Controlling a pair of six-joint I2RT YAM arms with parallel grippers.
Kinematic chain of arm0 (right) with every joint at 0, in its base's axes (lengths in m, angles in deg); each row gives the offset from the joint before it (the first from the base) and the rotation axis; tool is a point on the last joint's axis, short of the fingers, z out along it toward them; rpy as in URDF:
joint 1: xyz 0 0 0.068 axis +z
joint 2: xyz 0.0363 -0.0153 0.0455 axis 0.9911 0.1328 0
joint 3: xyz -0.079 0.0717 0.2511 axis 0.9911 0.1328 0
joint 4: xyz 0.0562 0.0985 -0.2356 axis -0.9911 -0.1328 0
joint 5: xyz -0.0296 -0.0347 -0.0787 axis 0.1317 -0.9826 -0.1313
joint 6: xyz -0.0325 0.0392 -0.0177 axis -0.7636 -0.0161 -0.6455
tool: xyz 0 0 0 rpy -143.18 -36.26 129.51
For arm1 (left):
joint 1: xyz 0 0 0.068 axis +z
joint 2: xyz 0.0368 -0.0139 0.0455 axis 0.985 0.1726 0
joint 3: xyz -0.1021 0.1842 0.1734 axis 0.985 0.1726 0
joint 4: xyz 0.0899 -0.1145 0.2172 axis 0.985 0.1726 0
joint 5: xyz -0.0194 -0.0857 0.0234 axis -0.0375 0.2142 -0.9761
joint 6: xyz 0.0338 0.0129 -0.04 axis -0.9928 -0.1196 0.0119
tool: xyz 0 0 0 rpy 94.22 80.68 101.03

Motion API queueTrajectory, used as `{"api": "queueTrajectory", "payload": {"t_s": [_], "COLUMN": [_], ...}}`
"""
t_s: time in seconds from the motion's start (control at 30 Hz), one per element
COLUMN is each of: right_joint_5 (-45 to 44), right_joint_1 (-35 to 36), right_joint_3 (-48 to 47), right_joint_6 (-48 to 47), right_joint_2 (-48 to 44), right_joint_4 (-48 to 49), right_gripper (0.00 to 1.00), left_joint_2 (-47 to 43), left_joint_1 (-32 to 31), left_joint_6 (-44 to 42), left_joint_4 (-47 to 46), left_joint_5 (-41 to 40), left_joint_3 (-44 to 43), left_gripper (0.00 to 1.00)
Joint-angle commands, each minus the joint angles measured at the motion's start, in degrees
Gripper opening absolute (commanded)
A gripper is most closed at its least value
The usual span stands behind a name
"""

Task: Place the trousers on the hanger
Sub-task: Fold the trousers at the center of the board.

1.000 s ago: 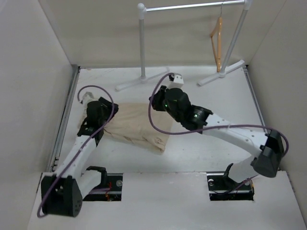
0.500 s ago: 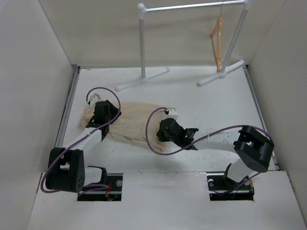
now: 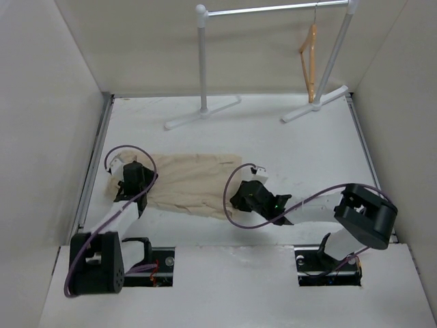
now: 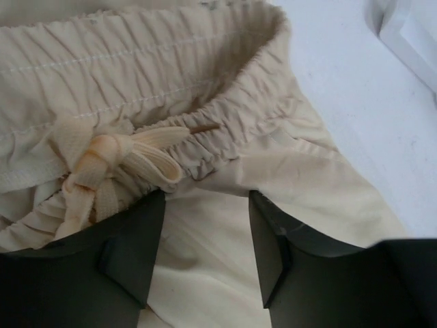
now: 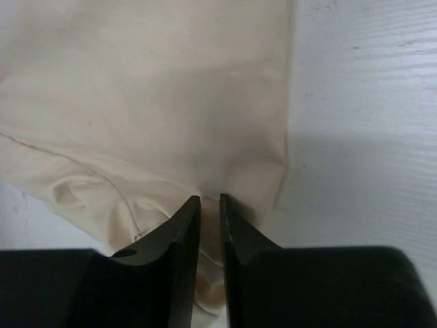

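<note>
The beige trousers (image 3: 191,181) lie spread out on the table, waistband to the left. In the left wrist view the elastic waistband (image 4: 136,61) and a knotted drawstring (image 4: 95,160) show just beyond the fingers. My left gripper (image 3: 126,181) (image 4: 207,198) is open, low over the cloth just below the waistband. My right gripper (image 3: 242,198) (image 5: 209,199) is at the trousers' right end, its jaws nearly closed with the beige cloth (image 5: 150,82) beneath them. The orange-tan wooden hanger (image 3: 308,58) hangs by its hook from the rack rail at the back right.
The white-and-silver garment rack (image 3: 202,61) stands at the back, its feet (image 3: 198,115) spreading onto the table. Pale walls close in the left, right and back. Purple cables loop over both arms.
The trousers stayed spread out, about as long as before. The right gripper came down and moved toward the front, to the cloth end. The left gripper shifted left toward the waistband.
</note>
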Motion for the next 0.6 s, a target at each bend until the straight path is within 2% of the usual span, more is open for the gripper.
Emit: {"api": "queueTrajectory", "payload": {"t_s": [0.0,0.07,0.13,0.17,0.3,0.43,0.57], "right_joint_5": [2.1,3.0,3.7,4.2,6.3,11.0,13.1], "right_joint_1": [-0.5,-0.6,-1.8,-3.0,-8.4,-14.0,-18.7], "right_joint_3": [-0.4,-2.7,-5.0,-6.0,-11.1,-16.3,-21.0], "right_joint_6": [-3.2,-5.9,-8.5,-9.3,-11.0,-10.8,-9.0], "right_joint_2": [-5.3,-8.3,-10.2,-10.6,-6.7,1.9,10.0], "right_joint_4": [-4.3,-5.9,-6.5,-6.2,-3.1,0.9,2.5], "right_gripper": [0.32,0.43,0.46,0.45,0.21,0.14,0.12], "left_joint_2": [-10.3,-15.5,-18.2,-18.6,-14.8,-9.5,-8.8], "left_joint_1": [0.5,-1.0,-3.3,-4.8,-12.0,-16.7,-18.7], "left_joint_6": [0.3,-0.4,-1.0,-1.2,-1.3,-0.5,-0.2], "left_joint_4": [7.3,10.7,13.3,13.8,12.1,7.4,6.0], "left_joint_5": [-4.2,-4.3,-4.6,-4.9,-6.3,-6.7,-6.7], "left_joint_3": [0.2,-2.2,-5.1,-6.4,-8.1,-5.3,-2.7], "left_gripper": [0.52,0.55,0.56,0.56,0.51,0.48,0.48]}}
